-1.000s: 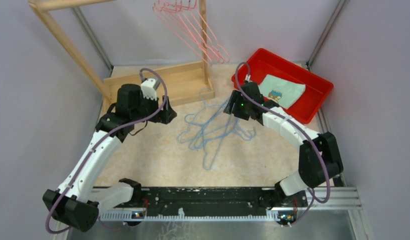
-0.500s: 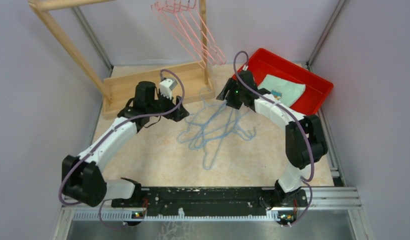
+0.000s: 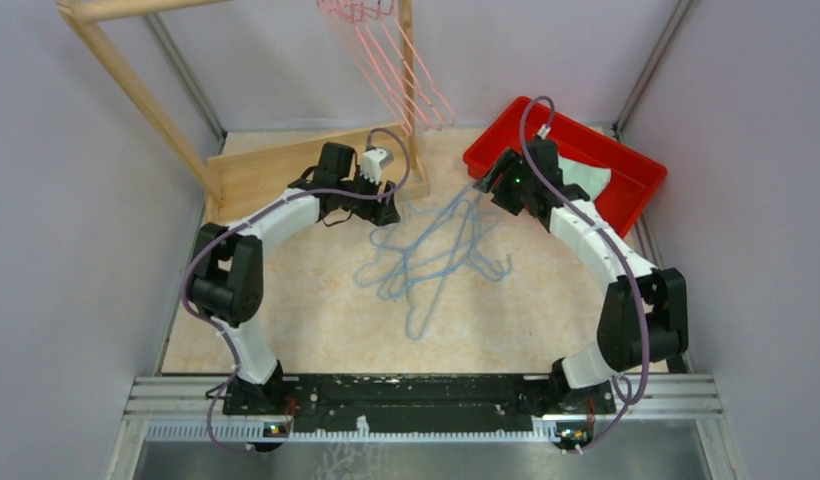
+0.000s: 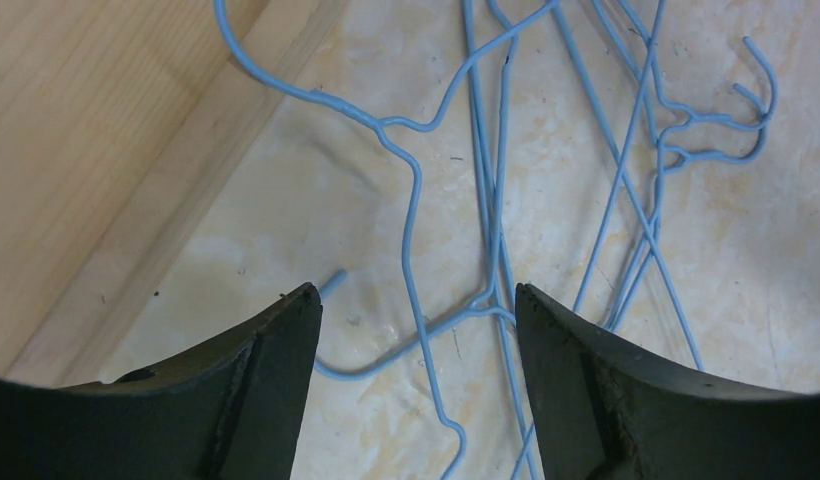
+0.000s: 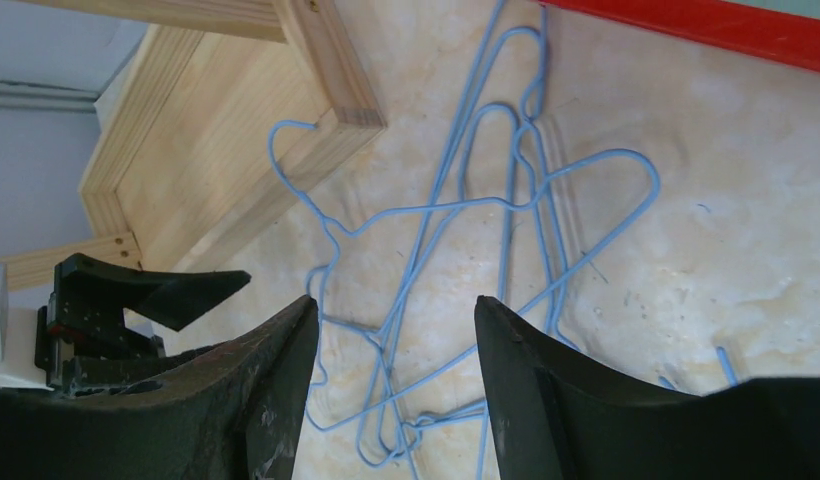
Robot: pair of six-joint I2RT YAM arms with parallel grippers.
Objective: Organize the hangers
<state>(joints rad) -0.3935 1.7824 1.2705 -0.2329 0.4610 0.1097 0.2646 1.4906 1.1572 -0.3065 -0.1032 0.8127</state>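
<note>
Several light blue hangers lie tangled on the table. Several pink hangers hang from the wooden rack's top rail at the back. My left gripper is open at the pile's far left end, beside the rack's base. In the left wrist view its jaws straddle blue hanger wires without touching them. My right gripper is open above the pile's far right end, near the red bin. The right wrist view shows the blue hangers below the open right gripper, and the left gripper at the left.
The wooden rack's base stands at the back left, with a slanted post rising from it. A red bin holding a pale cloth sits at the back right. Purple cables loop over both arms.
The left arm has stretched forward and right, bringing its gripper to the pile's far left end, its jaws slightly narrower. The right gripper has moved back and right toward the red bin.
</note>
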